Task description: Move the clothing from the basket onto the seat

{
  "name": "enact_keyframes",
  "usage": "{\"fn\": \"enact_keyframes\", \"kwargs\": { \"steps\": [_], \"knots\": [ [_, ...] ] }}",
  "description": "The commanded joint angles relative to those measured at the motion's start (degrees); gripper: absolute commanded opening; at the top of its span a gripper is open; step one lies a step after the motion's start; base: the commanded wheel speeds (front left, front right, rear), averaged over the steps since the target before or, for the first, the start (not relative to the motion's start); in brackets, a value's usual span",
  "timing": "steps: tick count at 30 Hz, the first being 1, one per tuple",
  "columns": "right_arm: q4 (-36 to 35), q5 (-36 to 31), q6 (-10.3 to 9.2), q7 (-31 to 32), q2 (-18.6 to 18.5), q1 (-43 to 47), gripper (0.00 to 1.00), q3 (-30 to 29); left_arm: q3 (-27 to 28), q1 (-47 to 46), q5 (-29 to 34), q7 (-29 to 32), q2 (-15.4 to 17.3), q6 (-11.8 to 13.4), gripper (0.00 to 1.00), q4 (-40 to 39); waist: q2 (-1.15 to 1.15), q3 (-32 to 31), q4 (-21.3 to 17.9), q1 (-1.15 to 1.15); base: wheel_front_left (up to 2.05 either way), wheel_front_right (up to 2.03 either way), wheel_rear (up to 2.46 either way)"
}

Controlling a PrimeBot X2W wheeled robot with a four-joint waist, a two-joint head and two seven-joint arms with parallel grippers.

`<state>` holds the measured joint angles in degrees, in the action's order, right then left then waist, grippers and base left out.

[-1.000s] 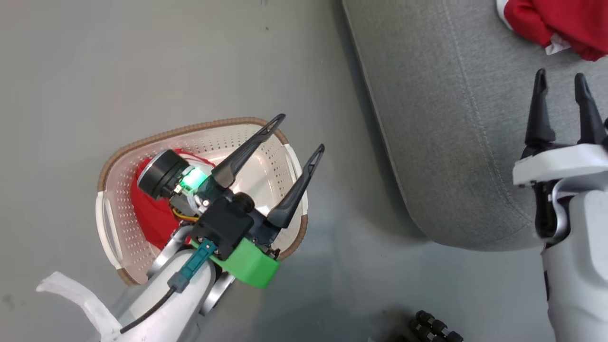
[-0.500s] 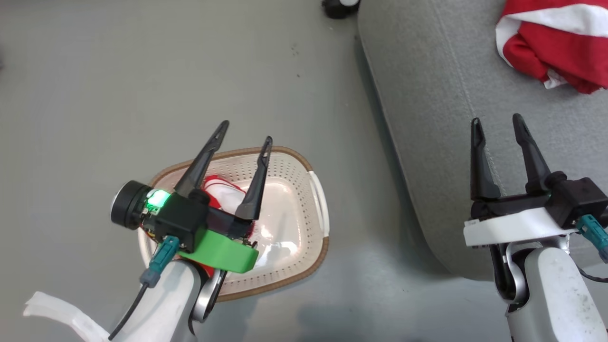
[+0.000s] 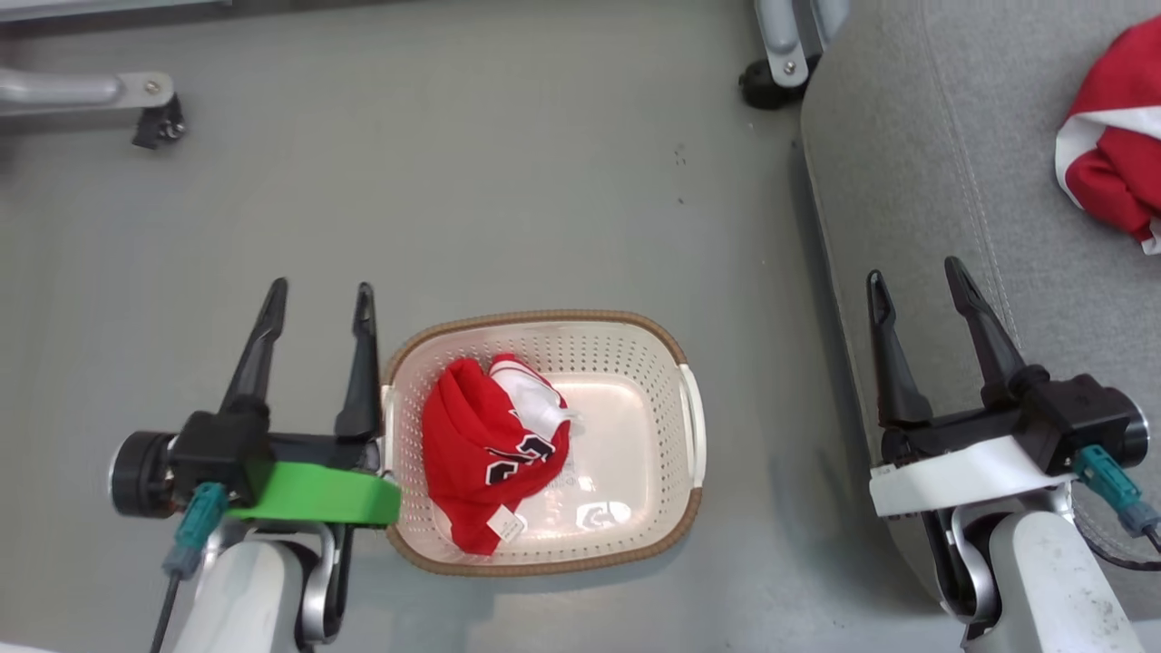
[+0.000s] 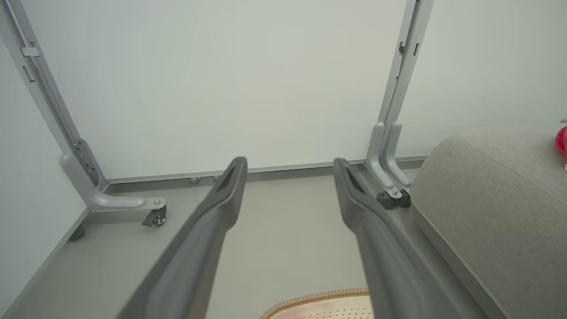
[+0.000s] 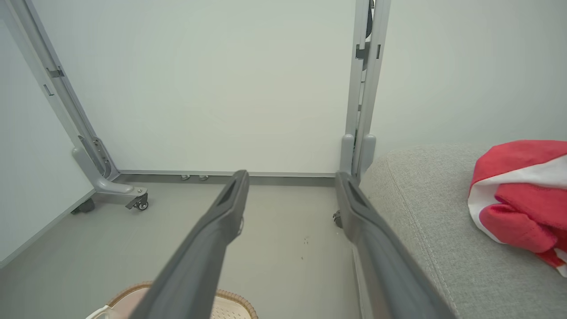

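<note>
where things are: a red shirt point(image 3: 472, 453) lies bunched in the left half of the basket point(image 3: 535, 318), which sits on the floor point(image 3: 453, 181). The other red shirt point(image 3: 1111, 172) is already on the seat point(image 3: 907, 181), over at its far right.
left hand point(image 3: 322, 288): fingers spread wide and empty, over the floor just beside the basket's left end.
right hand point(image 3: 914, 270): also spread and empty, above the seat's near edge and well apart from the shirt there.
step in hand: my guess is it's grabbing the shirt in the basket, and the left hand is the closer one.
how I'd do it: swing the left hand over the rim first, then drop straight onto the top of the heap. Pinch a good thick fold, not the little white tag point(image 3: 502, 524) or a loose edge.
lifting out: go up high enough that the hanging fabric clears the rim, or the light basket probably gets dragged along.
drop-off: carry it over to a bare bit of cushion and let go low.
count, shirts: two, one in the basket and one on the seat.
count, the rest: one basket, one seat, two hands.
</note>
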<state>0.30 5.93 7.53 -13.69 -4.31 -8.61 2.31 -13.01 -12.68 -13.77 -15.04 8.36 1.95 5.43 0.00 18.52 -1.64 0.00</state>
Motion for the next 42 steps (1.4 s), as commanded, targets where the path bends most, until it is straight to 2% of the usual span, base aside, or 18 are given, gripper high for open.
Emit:
{"fn": "enact_keyframes", "kwargs": {
  "steps": [1, 5, 15, 25, 42],
  "knots": [
    [-0.33, 0.16, -0.08, 0.28, -0.01, 1.18, 1.00, 0.10, 1.32, 1.32, 0.64, -0.18, -0.35, -0.52, 1.00, -0.27, 0.00, -2.43, 2.13, 0.00, 0.00, 0.00, 0.00],
    [-0.62, 0.40, -0.07, 1.03, -0.09, 2.33, 1.00, 0.36, 4.76, 4.05, 2.42, -0.19, -1.23, -2.08, 1.00, -0.37, 0.00, -4.09, 2.27, 0.00, 0.00, 0.00, 0.00],
    [-1.10, 1.95, -0.07, 2.42, 0.44, 6.98, 1.00, 0.88, 8.66, 9.41, 5.35, -0.19, -3.10, -5.01, 1.00, 0.38, 0.00, -8.50, 1.15, 0.00, 0.00, 0.00, 0.00],
    [-2.42, 2.50, -0.07, 4.05, 0.84, 10.83, 1.00, 1.29, 10.70, 12.93, 6.34, -0.19, -4.32, -6.33, 1.00, 1.71, 0.00, -11.98, 0.79, 0.00, 0.00, 0.00, 0.00],
    [-3.52, 2.40, -0.07, 5.49, 1.06, 11.93, 1.00, 1.74, 11.67, 13.76, 7.61, -0.19, -5.00, -7.51, 1.00, 3.88, 0.00, -13.09, 0.65, 0.00, 0.00, 0.00, 0.00]
  ]
}}
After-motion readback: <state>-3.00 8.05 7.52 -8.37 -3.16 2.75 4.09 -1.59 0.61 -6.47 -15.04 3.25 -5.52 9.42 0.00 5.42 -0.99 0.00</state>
